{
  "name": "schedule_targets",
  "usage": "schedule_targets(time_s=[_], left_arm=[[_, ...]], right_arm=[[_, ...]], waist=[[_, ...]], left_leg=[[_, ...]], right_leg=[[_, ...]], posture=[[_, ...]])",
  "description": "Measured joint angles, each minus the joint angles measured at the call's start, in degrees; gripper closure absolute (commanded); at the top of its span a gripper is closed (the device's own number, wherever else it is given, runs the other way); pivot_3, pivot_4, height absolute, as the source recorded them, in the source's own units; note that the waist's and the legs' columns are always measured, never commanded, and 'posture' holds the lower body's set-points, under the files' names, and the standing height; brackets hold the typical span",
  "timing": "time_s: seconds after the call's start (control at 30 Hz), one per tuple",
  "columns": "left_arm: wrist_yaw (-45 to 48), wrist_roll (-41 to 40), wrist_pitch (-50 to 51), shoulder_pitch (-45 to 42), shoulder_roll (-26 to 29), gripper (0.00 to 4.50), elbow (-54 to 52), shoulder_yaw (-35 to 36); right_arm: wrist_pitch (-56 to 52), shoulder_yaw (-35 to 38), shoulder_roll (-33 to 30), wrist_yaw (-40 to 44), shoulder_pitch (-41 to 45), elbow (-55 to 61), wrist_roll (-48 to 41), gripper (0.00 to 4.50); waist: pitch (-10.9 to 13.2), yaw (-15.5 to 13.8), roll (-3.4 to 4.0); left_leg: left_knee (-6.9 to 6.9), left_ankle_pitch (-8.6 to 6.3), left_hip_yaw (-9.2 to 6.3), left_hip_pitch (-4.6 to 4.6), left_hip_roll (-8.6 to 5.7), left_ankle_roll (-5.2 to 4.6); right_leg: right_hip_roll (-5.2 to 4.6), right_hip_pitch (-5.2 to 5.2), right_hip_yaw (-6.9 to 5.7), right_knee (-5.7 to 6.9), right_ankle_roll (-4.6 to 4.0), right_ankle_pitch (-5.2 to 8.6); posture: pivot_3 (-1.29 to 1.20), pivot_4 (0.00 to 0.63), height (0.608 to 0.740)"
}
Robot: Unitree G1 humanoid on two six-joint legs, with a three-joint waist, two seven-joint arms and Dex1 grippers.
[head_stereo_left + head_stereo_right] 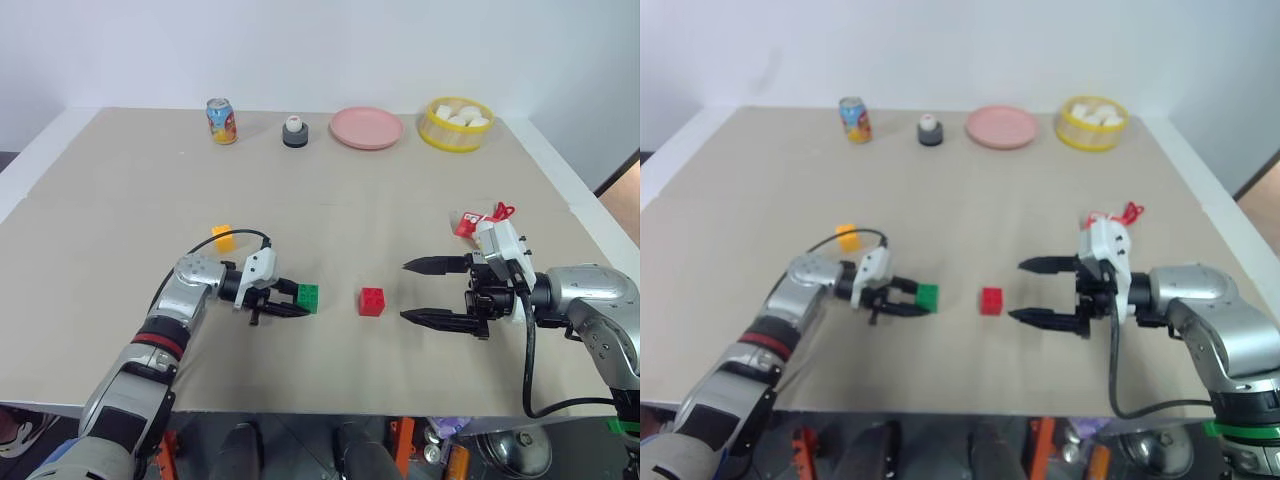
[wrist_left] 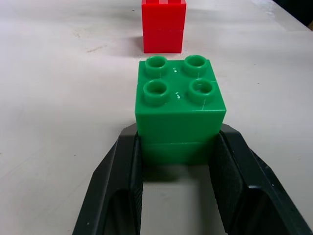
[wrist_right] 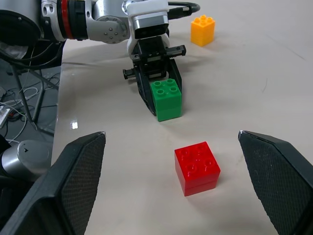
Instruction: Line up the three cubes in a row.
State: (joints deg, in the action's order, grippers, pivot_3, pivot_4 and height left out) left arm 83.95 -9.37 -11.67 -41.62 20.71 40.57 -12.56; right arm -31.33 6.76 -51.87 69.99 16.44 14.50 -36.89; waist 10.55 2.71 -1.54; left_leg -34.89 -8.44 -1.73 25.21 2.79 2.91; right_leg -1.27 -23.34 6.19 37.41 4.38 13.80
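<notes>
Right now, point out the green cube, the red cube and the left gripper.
green cube (image 3: 166, 98), right wrist view, on its studded top.
red cube (image 1: 372, 301), left eye view, on its front face.
left gripper (image 1: 300, 301), left eye view, between the fingertips clamping the green cube.

The table (image 1: 330, 190) carries three cubes (image 1: 371, 301), can (image 1: 221, 121), plate (image 1: 366, 128), bowl (image 1: 455, 124).

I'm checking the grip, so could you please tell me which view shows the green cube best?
The left wrist view: the green cube sits close up, studs up, clamped between the left end effector fingers. The right wrist view shows it farther off, with that grip visible. The head views show it small, beside the red cube.
</notes>
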Motion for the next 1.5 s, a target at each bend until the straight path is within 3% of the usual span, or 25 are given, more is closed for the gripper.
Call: schedule_targets(time_s=[0.3,0.37,0.57,0.6,0.9,1.2,1.33,1.5], left_arm=[[-0.26,0.41,-0.97,-0.19,-0.25,3.20,0.54,0.01],[-0.59,0.63,-1.14,-0.39,-0.52,2.18,0.91,0.00],[-1.90,1.59,-0.95,-1.15,-1.12,0.16,1.69,0.02],[-2.28,1.63,-0.97,-1.22,-1.12,0.03,1.74,0.05],[-1.38,0.29,-0.53,0.71,0.04,0.03,-1.16,0.36],[1.00,-5.78,10.05,8.65,11.29,0.03,-17.55,5.29],[-1.24,-7.07,12.13,11.00,14.57,0.03,-20.80,8.48],[-11.41,-11.98,19.77,19.79,17.95,0.03,-36.32,17.77]], right_arm=[[0.09,0.00,0.28,-0.03,0.05,-0.22,0.24,0.00],[0.11,-0.01,0.34,-0.05,0.09,-0.23,0.32,0.00],[0.18,-0.06,0.57,-0.10,0.68,-0.57,0.82,0.00],[0.19,-0.06,0.62,-0.10,0.81,-0.71,0.96,0.00],[0.25,-0.46,1.02,0.00,2.45,-1.72,1.23,0.00],[0.23,-1.14,0.94,1.16,4.88,-3.96,1.25,0.00],[0.23,-1.39,0.94,1.44,5.49,-4.69,1.24,0.00],[0.19,-1.70,2.58,0.28,9.41,-4.82,1.16,0.00]], waist=[[0.00,0.00,0.00],[0.00,0.00,0.00],[0.00,-0.10,0.00],[0.00,-0.08,0.00],[0.00,-0.04,0.00],[0.00,0.06,0.01],[0.01,-0.02,0.01],[0.01,0.23,0.00]], left_leg=[[0.00,0.00,0.00,-0.01,0.00,0.00],[-0.01,0.00,0.00,-0.01,0.00,0.00],[-0.11,0.00,0.01,-0.01,-0.01,0.00],[-0.11,0.00,0.01,-0.01,-0.01,0.00],[-0.05,0.00,0.00,0.00,-0.01,0.00],[-0.01,0.00,0.01,-0.05,0.06,0.00],[-0.02,0.00,0.02,-0.03,0.06,0.00],[0.05,-0.02,0.10,-0.08,0.16,0.03]], right_leg=[[0.00,0.01,0.00,0.00,0.00,-0.01],[0.00,0.01,0.00,0.00,0.01,-0.01],[-0.02,0.06,0.01,0.00,0.04,-0.07],[-0.01,0.05,0.01,0.00,0.04,-0.07],[0.00,0.03,0.01,0.00,0.05,-0.03],[0.01,0.02,-0.01,0.02,-0.04,-0.01],[-0.01,0.01,-0.02,0.02,-0.04,-0.01],[0.01,-0.03,-0.03,0.02,-0.09,0.02]], posture=[[0.00,0.150,0.740],[0.00,0.150,0.740],[0.00,0.150,0.740],[0.00,0.150,0.740],[0.00,0.150,0.740],[0.00,0.150,0.740],[0.00,0.150,0.740],[0.00,0.150,0.740]])
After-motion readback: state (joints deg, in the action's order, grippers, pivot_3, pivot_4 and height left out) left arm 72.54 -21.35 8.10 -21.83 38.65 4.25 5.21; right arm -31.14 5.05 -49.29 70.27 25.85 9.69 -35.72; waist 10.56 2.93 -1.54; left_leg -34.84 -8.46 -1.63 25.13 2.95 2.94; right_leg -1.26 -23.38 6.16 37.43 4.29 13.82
